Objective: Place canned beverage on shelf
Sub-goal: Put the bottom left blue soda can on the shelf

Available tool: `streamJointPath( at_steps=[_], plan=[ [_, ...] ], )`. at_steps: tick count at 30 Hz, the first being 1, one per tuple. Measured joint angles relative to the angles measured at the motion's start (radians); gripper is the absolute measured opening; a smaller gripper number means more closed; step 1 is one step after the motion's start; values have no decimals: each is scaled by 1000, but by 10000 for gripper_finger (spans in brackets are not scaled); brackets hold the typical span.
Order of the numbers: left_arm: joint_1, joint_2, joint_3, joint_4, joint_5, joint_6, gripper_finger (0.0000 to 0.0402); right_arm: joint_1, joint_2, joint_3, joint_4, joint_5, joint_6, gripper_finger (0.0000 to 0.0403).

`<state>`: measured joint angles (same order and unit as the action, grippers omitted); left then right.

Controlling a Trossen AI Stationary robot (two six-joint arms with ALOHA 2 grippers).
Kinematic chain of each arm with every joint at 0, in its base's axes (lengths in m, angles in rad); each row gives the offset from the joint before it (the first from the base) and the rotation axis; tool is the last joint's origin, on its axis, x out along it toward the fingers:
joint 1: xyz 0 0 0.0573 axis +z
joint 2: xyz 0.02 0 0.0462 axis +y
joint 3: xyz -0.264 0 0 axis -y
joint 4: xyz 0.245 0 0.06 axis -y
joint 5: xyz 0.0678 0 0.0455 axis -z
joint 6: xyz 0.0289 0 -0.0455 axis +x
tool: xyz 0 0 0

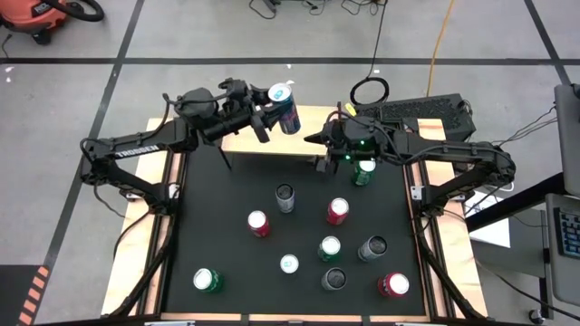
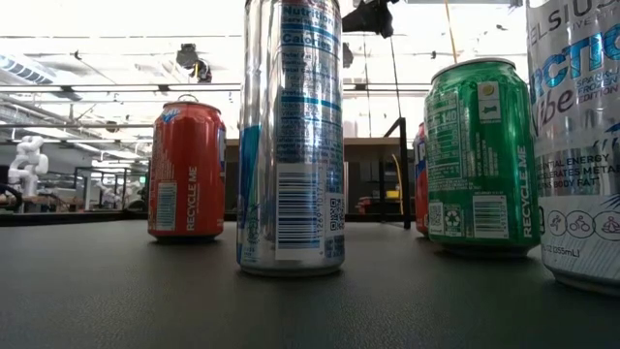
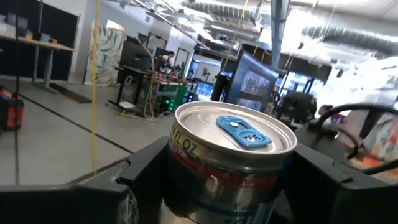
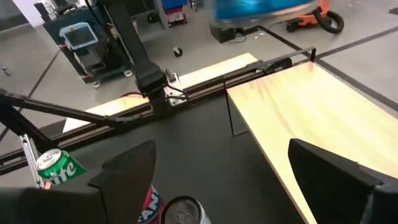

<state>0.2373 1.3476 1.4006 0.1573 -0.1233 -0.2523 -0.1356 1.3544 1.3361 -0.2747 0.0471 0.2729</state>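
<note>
Clearly the carry step is in hand: the left claw (image 1: pixel 272 110) is clenched around a blue-tabbed can (image 1: pixel 285 107), held tilted in the air with the shelf (image 1: pixel 299 136) just beneath it, so the next move calls for righting the can and lowering it onto the bare wood before letting go. Meanwhile the right claw (image 4: pixel 217 168) hangs released at the shelf's other end, a green can (image 1: pixel 364 171) just below it. "FL OZ" shows under the held can's rim, "TROSSEN" runs along the left arm, and cans on the counter (image 1: pixel 227 226) read "RECYCLE ME".

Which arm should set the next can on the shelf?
Left. The left gripper already holds a can over the shelf. The right gripper is open and empty, near the shelf's other end.
</note>
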Motion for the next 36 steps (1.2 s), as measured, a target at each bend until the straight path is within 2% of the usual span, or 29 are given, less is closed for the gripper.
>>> streamJointPath(
  at_steps=[36],
  plan=[
    [515,-27,1,-189,609,31,259,34,-14,0,-52,-24,72,345]
  ],
)
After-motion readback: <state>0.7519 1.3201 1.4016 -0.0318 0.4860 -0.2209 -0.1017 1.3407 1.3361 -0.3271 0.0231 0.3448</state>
